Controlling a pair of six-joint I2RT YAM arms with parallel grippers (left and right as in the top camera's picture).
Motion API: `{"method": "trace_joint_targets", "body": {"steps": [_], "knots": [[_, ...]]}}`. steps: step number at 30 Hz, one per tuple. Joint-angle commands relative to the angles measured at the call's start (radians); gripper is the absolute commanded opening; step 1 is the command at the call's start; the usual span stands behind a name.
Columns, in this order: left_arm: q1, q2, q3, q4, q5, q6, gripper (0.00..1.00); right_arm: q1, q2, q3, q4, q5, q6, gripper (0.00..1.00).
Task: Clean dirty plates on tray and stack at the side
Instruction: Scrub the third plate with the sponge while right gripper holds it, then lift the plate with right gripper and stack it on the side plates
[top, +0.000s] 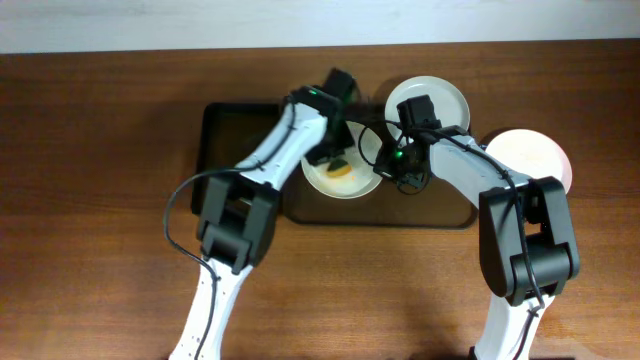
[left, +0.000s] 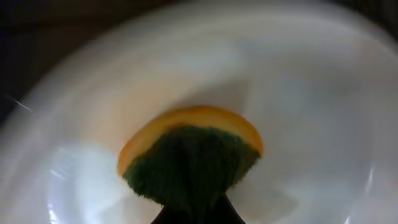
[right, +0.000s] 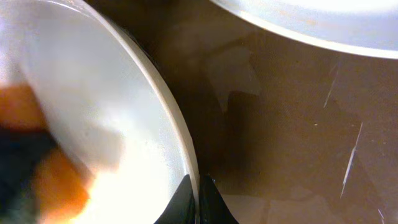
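The tray (top: 240, 150) lies on the wooden bench (top: 100, 200), and the first plate (top: 325, 182) is inside it, near the middle. The left claw (top: 330, 152) is over this plate and is closed on a sponge (left: 189, 162), which has one orange side and one dark green rough side. In the left wrist view the sponge is pressed on the white inside of the first plate, and a weak orange tint shows on the plate just beside it. The right claw (right: 198, 202) is at the right edge of the same plate. Its two tips pinch the rim, one on the inner side and one on the outer side, so it grips the first plate. The second plate (top: 445, 95) is at the far right corner of the tray, and its far part seems to pass over the rim of the tray. In the right wrist view it shows a thin orange-brown mark. The third plate (top: 530, 155) lies on the bench, just beside the right end of the tray, apart from the other two.
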Motion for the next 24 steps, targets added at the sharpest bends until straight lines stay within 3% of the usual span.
{"method": "trace_joint_targets", "body": {"steps": [1, 5, 8, 13, 20, 24], "knots": [[0.116, 0.121, 0.072, -0.111, 0.025, 0.094, 0.00, 0.007, 0.035, -0.012, -0.008, 0.050, -0.030, 0.04], [0.178, 0.080, 0.319, -0.294, 0.328, 0.322, 0.00, 0.007, 0.035, -0.012, -0.008, 0.049, -0.037, 0.04], [0.200, 0.051, 0.514, -0.463, 0.356, 0.444, 0.00, 0.005, 0.027, -0.011, -0.028, 0.057, -0.197, 0.04], [0.327, 0.038, 0.714, -0.576, 0.353, 0.443, 0.00, -0.002, -0.108, 0.051, -0.172, 0.112, -0.349, 0.04], [0.414, 0.044, 0.709, -0.629, 0.234, 0.465, 0.00, 0.091, -0.327, 0.122, -0.334, 0.506, -0.370, 0.04], [0.394, 0.045, 0.709, -0.643, 0.217, 0.469, 0.00, 0.293, -0.365, 0.145, -0.385, 1.052, -0.370, 0.04]]}}
